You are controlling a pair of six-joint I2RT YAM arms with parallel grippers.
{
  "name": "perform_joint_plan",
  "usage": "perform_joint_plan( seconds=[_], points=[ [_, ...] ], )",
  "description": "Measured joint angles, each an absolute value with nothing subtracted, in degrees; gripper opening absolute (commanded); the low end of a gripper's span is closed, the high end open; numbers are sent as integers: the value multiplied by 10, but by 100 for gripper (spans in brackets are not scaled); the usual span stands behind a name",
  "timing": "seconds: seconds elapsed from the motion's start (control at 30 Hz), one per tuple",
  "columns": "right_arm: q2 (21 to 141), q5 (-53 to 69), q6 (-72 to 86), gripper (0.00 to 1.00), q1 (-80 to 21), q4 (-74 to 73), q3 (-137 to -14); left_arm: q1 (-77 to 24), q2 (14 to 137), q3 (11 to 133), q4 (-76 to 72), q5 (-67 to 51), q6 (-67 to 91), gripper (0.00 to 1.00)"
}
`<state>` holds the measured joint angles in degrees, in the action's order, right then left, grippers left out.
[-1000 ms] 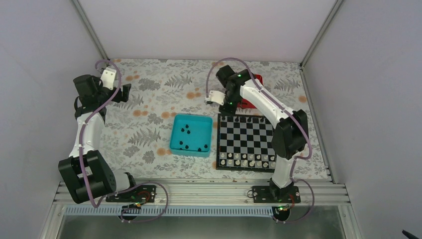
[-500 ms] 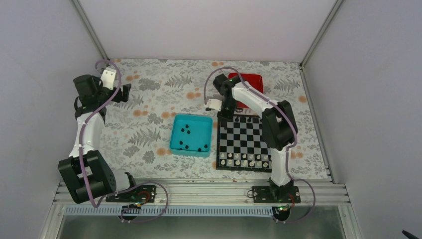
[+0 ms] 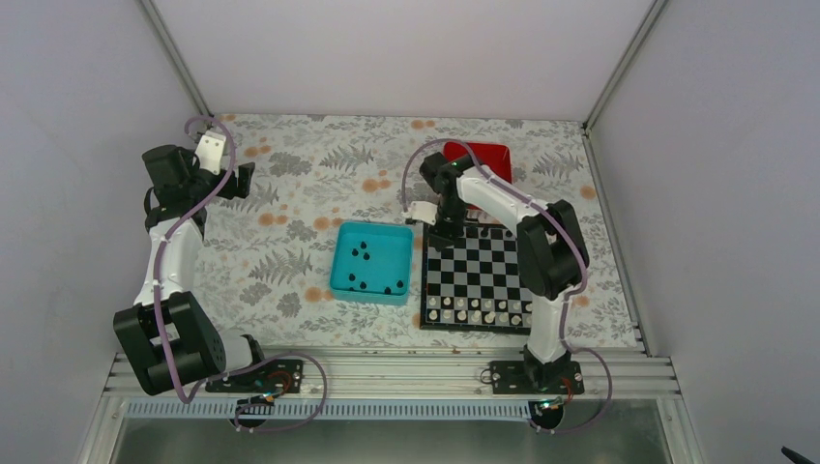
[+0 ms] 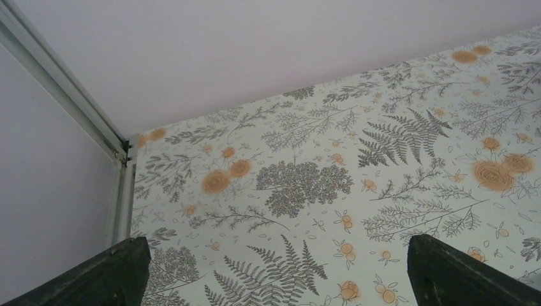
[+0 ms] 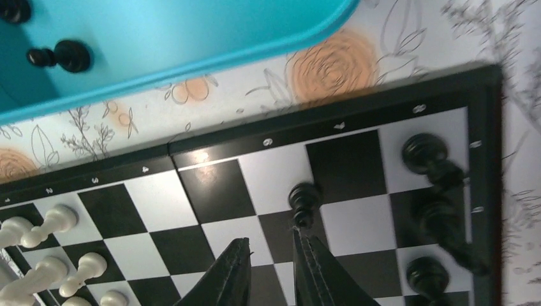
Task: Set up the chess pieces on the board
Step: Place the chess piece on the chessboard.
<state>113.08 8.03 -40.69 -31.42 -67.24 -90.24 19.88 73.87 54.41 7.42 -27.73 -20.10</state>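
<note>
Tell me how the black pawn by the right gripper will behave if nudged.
The pawn looks tall over a narrow base, so it would likely tip rather than slide. Its round body would probably roll on the glossy board.

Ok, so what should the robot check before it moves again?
1. The pawn stands on the board: ok.
2. The pawn is in the middle of its square: cannot tell, it looks close to a line.
3. The right gripper pinches nothing: ok, its jaws are a little apart with nothing between them.
4. Its fingertips are clear of the pawn: cannot tell, the pawn sits right at one tip.
5. The left gripper is out of the way: ok, open over bare cloth.
6. There are more black pieces to fetch: ok, several are in the teal tray.
</note>
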Motion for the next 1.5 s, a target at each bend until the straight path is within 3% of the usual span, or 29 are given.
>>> perform_joint_plan(
  seconds=[0.37, 1.1, 1.5],
  points=[
    [1117, 72, -396, 27, -314, -624, -850, 199, 739, 544, 74, -277, -201, 100],
    [1123, 69, -394, 27, -314, -597, -835, 199, 739, 544, 74, -278, -201, 100],
    [1130, 68, -392, 8, -314, -587, -835, 201, 739, 544, 74, -281, -201, 100]
  ],
)
